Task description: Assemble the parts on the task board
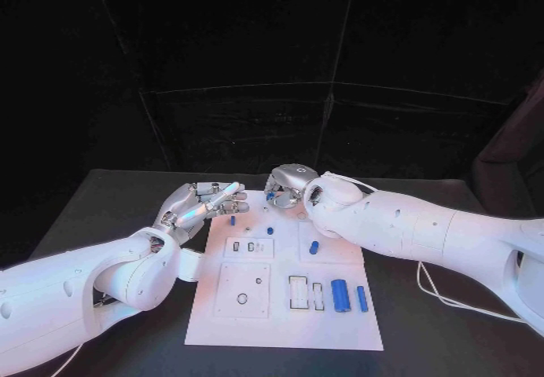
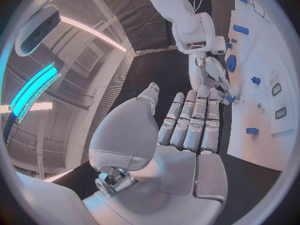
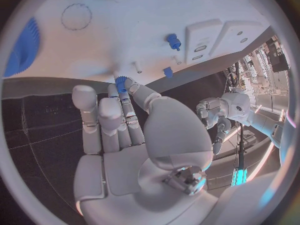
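right silver hand at the far edge of the white rectangular task board, thumb and fingers closed in a pinch on a small blue toothed part, gear-like; the right wrist view shows it at the fingertips just over the board's far edge. left silver hand hovers off the board's far left corner, fingers straight and close together, nothing in it; in the left wrist view the palm is bare. on the board: small blue pegs standing near the far end, a short blue piece mid-board toward the right edge, a fat blue cylinder and a slimmer blue bar lying by the rectangular slots near the right edge. risks, as judged: the pinch is at the very fingertips, so a slight roll of the part could let it slip and drop to the black tabletop beyond the board's edge. if the gear is meant for a peg, coming down tilted would jam it or knock the peg over. the two hands are near each other at the far edge; a sideways move by either could cause a clash. the right forearm crosses above the board, so lowering it may sweep loose pieces.
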{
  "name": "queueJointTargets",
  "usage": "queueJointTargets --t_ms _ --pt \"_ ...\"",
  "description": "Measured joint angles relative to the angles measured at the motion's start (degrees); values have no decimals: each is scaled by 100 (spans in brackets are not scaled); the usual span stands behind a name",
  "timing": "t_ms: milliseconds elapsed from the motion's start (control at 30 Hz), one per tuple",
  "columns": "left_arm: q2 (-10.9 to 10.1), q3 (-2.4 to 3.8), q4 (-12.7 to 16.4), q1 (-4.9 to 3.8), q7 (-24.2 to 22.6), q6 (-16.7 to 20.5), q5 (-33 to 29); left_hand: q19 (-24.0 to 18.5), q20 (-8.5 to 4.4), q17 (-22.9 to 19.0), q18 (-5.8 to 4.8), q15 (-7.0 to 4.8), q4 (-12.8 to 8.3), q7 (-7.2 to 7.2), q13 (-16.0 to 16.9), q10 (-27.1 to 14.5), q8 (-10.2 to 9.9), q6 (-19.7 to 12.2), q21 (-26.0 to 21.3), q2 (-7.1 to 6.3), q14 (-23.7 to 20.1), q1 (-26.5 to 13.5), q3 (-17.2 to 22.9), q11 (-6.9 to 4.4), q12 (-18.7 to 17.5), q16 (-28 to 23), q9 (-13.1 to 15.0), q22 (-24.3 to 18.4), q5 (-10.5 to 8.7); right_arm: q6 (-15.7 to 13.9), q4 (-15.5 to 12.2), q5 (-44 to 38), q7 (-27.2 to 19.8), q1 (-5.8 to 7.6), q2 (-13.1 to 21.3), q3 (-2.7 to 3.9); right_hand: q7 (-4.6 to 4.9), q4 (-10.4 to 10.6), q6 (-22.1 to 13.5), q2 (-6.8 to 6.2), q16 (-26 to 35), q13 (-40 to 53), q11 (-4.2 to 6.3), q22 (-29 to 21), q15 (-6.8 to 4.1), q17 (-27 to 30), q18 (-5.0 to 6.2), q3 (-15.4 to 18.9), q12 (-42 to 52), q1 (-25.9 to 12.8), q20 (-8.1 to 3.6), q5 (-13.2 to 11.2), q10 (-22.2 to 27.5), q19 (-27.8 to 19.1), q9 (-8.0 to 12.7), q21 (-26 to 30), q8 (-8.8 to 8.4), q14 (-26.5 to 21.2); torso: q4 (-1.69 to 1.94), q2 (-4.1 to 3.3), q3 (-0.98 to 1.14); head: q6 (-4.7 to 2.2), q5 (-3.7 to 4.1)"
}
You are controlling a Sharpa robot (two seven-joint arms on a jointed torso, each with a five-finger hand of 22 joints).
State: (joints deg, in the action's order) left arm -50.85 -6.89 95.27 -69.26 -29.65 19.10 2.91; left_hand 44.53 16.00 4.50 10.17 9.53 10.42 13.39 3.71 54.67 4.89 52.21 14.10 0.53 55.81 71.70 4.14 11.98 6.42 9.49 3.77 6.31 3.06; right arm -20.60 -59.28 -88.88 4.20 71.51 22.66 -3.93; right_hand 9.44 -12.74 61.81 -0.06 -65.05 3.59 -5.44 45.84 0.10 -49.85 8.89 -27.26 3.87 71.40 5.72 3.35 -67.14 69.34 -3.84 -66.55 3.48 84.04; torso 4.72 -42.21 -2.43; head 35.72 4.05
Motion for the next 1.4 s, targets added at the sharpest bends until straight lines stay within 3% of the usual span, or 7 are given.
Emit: queueJointTargets --t_ms 300,900,1067,1400 --pt "4 0 -4 -2 14 -34 -45 0 0 -6 0 0 0 0 0 0 0 0 0 0 0 0 0 0 -24 0 0 -3 0 93 130 0 41 2 -90 4 42 90 -102 -181 0 2 -29 -93 19 103 0 11 1 -104 75 1 113 -76 5 0 0 -20 2 -1 -6 1 -10" --pt "8 0 -5 -3 59 -133 -144 0 0 -5 0 0 0 0 1 0 -22 0 0 0 0 0 0 0 -23 0 1 -4 0 -28 208 -105 314 1 -192 1 44 123 -143 -203 0 1 -50 -121 20 153 1 -22 1 -83 82 1 134 -126 5 0 0 -20 2 -8 -10 -4 -12" --pt "11 0 -5 -3 70 -150 -151 0 0 -12 0 0 -16 0 1 0 -22 0 0 0 0 0 -16 0 -23 -24 1 -13 0 -18 208 -121 336 1 -209 1 81 256 -413 -453 49 1 -89 -214 61 246 0 112 2 -196 114 66 343 -198 22 38 0 -61 2 -10 -13 -2 -21" --pt "14 0 -12 -3 98 -176 -159 0 0 -20 0 0 -32 0 -4 0 -44 0 0 0 0 0 0 0 -44 -23 1 -21 0 55 208 -128 341 1 -216 1 59 324 -536 -512 83 1 -80 -247 61 283 0 234 1 -196 114 67 389 -197 22 67 0 -61 -1 -11 -14 12 -17"
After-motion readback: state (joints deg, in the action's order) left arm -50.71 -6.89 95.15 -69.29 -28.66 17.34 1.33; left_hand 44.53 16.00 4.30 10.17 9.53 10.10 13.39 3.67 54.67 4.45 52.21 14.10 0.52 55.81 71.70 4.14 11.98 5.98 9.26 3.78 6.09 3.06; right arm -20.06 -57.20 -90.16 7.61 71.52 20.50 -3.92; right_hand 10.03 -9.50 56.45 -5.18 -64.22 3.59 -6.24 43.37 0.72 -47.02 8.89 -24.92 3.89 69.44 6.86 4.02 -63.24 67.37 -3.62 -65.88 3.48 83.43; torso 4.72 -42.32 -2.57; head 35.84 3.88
